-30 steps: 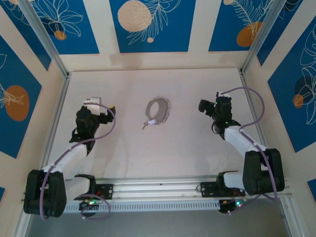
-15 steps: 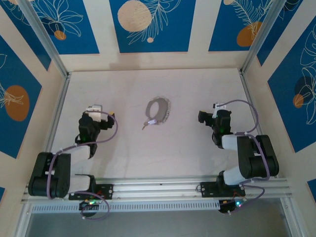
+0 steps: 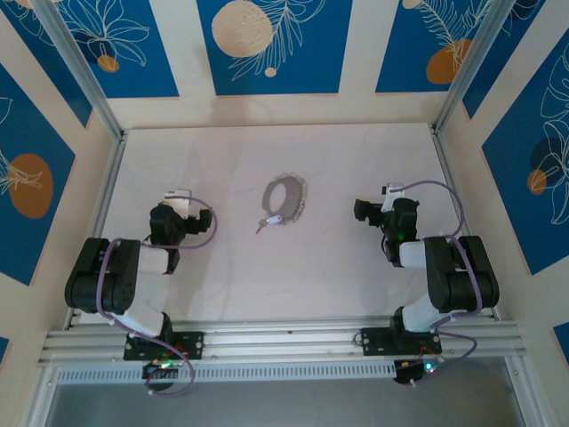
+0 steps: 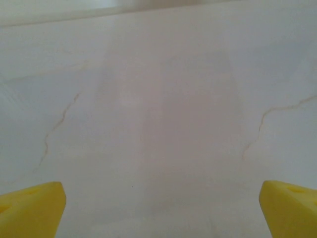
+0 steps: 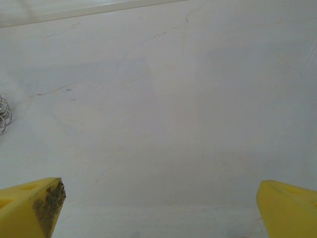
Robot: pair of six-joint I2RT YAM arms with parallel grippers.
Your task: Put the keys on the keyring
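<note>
The keyring (image 3: 286,199), a grey hoop fringed with tiny silver loops, lies flat mid-table. A small key (image 3: 271,221) with a pale lilac head touches the hoop's near-left rim, its blade pointing left. My left gripper (image 3: 180,205) hangs well to the left of the ring; its yellow fingertips (image 4: 30,209) stand wide apart over bare table, so the left gripper (image 4: 161,213) is open and holds nothing. My right gripper (image 3: 365,211) sits to the ring's right, and the right gripper (image 5: 161,210) is open and holds nothing. A few silver loops of the keyring (image 5: 3,115) peek in at the left edge.
The white table (image 3: 338,160) is walled by blue-and-cream panels and metal posts (image 3: 84,71). Both arms are folded back close to their bases by the rail (image 3: 284,338) at the near edge. Purple cables (image 3: 444,200) loop over each arm.
Both arms have folded back toward their bases. The left gripper has drifted right and nearer, the right gripper nearer and slightly left. Ring and key have not moved.
</note>
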